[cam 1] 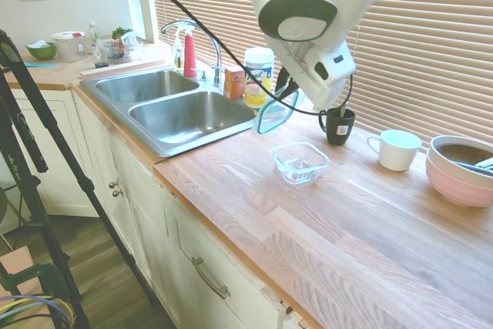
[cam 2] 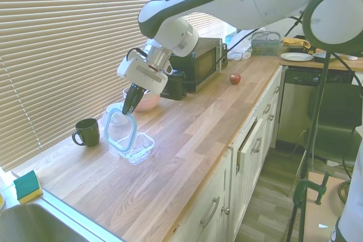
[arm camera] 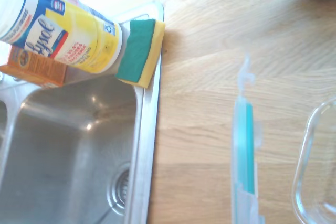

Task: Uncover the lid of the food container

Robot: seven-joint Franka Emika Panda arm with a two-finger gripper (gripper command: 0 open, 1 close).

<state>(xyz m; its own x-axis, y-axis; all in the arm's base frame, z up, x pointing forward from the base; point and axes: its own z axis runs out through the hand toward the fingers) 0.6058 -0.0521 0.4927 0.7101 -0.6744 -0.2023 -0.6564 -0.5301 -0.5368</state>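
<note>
The lid (cam 1: 275,114), clear with a teal rim, hangs on edge in the air, with my gripper (cam 1: 286,90) shut on its top rim. From the other side the lid (cam 2: 119,132) dangles below the gripper (cam 2: 129,106). The food container (cam 1: 300,162), a small clear glass dish, stands uncovered and empty on the wooden counter, just right of the lid and lower. In the second exterior view, the lid's bottom corner overlaps the food container (cam 2: 140,147). The wrist view shows the lid (arm camera: 244,150) edge-on beside the glass rim of the food container (arm camera: 310,171).
A double sink (cam 1: 189,113) lies left of the lid, with a yellow wipes canister (cam 1: 258,75), an orange box (cam 1: 234,82) and a sponge (cam 2: 26,186) at its edge. Behind stand a dark mug (cam 1: 337,125), a white cup (cam 1: 397,149) and a pink bowl (cam 1: 462,171).
</note>
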